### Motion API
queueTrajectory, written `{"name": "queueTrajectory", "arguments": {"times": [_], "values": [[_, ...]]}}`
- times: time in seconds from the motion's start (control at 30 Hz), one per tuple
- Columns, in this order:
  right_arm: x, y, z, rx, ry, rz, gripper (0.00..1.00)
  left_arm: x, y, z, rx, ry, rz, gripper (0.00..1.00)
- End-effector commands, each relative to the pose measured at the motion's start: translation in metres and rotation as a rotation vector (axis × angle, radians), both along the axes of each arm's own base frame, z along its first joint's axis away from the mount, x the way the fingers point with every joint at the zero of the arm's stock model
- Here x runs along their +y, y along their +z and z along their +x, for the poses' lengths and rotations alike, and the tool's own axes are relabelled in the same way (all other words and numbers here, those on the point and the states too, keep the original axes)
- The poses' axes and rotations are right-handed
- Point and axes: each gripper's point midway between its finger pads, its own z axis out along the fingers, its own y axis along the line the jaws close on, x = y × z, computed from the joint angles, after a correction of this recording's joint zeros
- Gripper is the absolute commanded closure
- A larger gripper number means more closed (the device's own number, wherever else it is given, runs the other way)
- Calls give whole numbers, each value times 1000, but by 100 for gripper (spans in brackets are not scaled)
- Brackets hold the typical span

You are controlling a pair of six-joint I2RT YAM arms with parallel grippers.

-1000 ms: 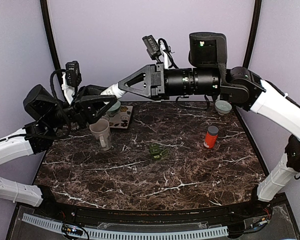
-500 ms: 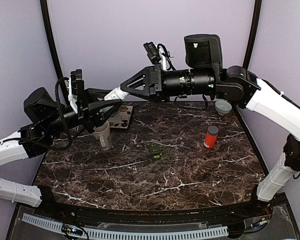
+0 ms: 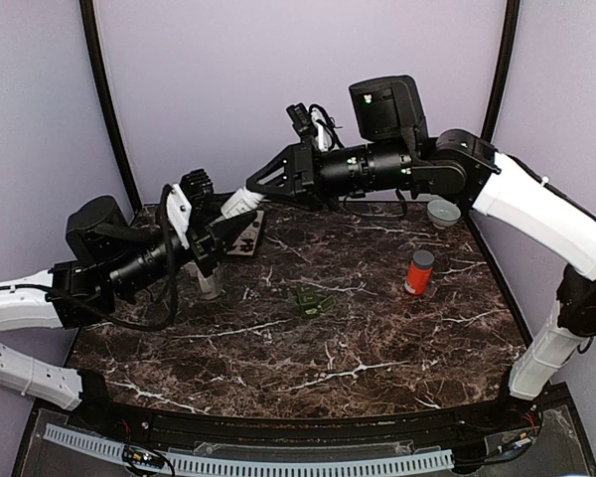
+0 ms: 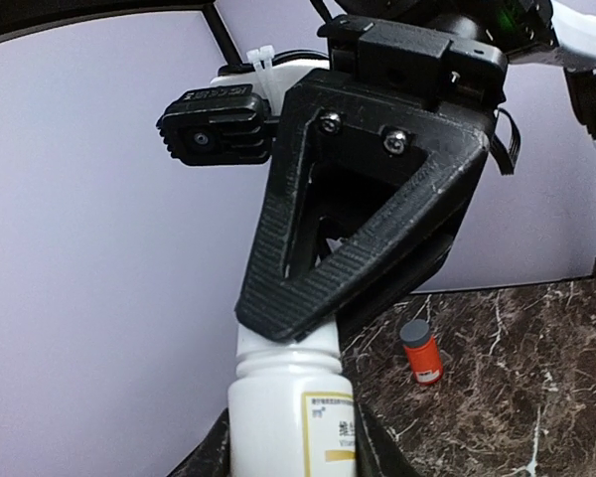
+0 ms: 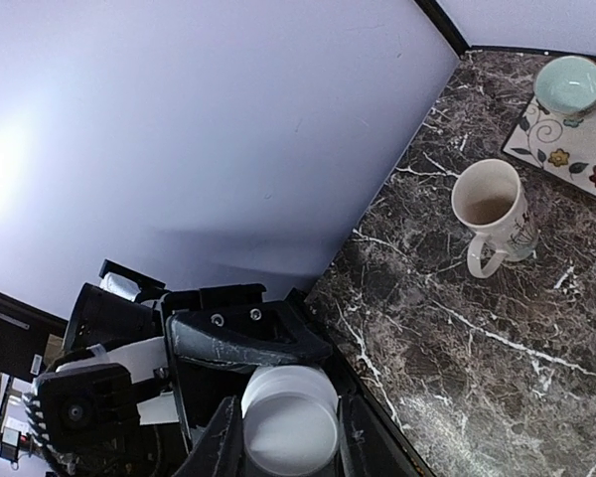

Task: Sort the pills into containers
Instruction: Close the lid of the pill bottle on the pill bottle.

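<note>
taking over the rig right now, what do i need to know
Left gripper: shut on the white pill bottle, held in the air.
Right gripper: shut on the bottle's top end; cap looks still on.
On the marble table: mug, small bowl on a floral tile, grey bowl, red bottle, green item.
Done: bottle lifted by both arms.
Left: uncap it and sort the pills into the containers.

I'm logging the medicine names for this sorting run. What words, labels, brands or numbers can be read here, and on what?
None reads clearly enough to quote.
white bottle: label with fine print above a yellow bar, too small to read.
black camera: raised lettering on its housing, too blurred to read.
mug: dark print, no legible words.
red vial: no text visible.
</note>
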Motion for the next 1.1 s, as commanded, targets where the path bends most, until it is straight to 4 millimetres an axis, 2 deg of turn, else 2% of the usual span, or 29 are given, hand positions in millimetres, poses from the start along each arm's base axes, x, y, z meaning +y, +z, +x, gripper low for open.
{"name": "queueTrajectory", "arguments": {"times": [0.0, 0.3, 0.6, 0.73, 0.87, 1.07], "values": [[37, -103, -51, 192, 206, -229, 98, -31, 0, -12, -153, -6, 47, 100], [37, -110, -48, 243, 194, -252, 99, -32, 8, -10, -334, 170, 71, 100], [35, -113, -41, 287, 138, -275, 97, -21, 22, -10, -441, 304, 15, 100], [33, -109, -35, 293, 105, -251, 89, -14, 26, -11, -476, 351, -16, 100], [29, -102, -30, 267, 85, -237, 74, -12, 28, -12, -464, 349, -32, 100], [21, -78, -26, 192, 58, -168, 60, -14, 20, -9, -428, 338, -14, 100]]}}
